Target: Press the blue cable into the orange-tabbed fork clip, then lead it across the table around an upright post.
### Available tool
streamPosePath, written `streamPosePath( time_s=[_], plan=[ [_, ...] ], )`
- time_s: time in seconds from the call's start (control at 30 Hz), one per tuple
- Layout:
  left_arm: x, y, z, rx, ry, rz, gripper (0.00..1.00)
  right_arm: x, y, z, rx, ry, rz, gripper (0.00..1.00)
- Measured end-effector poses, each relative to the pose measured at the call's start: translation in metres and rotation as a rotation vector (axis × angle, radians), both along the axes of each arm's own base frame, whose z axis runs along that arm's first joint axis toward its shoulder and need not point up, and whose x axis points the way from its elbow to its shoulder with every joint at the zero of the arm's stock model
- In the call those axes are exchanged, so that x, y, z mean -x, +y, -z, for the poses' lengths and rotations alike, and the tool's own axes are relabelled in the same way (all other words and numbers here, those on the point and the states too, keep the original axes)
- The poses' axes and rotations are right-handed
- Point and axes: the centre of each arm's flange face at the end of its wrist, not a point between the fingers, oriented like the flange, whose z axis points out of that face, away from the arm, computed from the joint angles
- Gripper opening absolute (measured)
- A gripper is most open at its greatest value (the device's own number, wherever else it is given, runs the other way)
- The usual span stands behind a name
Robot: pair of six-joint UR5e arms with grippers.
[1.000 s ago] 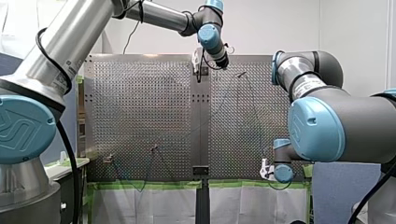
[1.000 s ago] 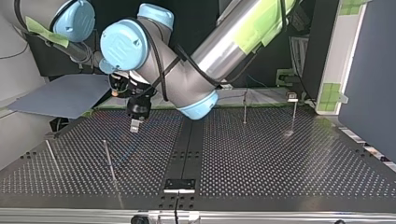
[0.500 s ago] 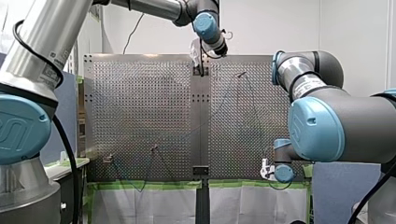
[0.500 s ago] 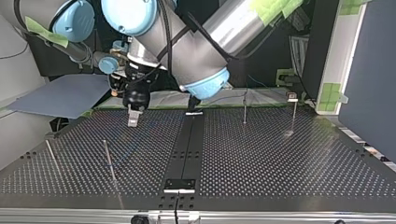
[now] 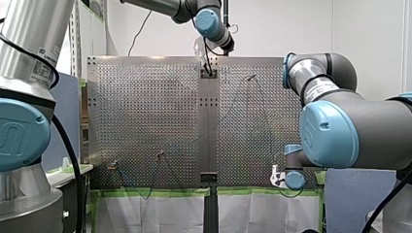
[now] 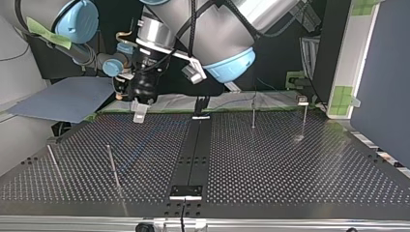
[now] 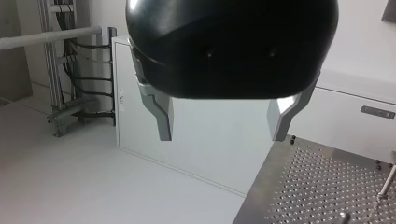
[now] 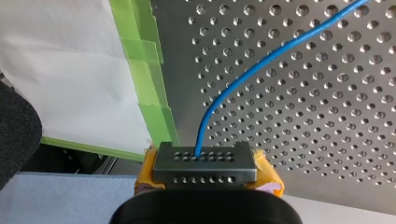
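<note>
The right gripper (image 8: 204, 162), its yellow pads (image 8: 268, 176) apart, holds a dark block with the thin blue cable (image 8: 201, 133) running from it. The cable runs ahead of it over the perforated metal table (image 8: 303, 116), with a strip of green tape (image 8: 145, 70) just beside. The black left gripper (image 7: 223, 122) hangs beyond the table's corner, facing a white cabinet (image 7: 210, 144), its metal fingers (image 7: 162, 116) spread wide.

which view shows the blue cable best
Right wrist view: the cable runs bright blue from my right gripper across the table. The front view shows only a thin dark line, the top view barely a hint, and the left wrist view none.
</note>
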Motion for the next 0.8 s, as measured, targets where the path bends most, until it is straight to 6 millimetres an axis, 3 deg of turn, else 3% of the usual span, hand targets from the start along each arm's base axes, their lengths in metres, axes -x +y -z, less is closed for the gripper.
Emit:
streamPosePath(
  time_s=[0.8],
  plan=[
    [-0.008, 0.01, 0.076, 0.026, 0.009, -0.017, 0.99, -0.003, 0.001, 0.0, -0.001, -0.001, -0.005, 0.0]
  ],
)
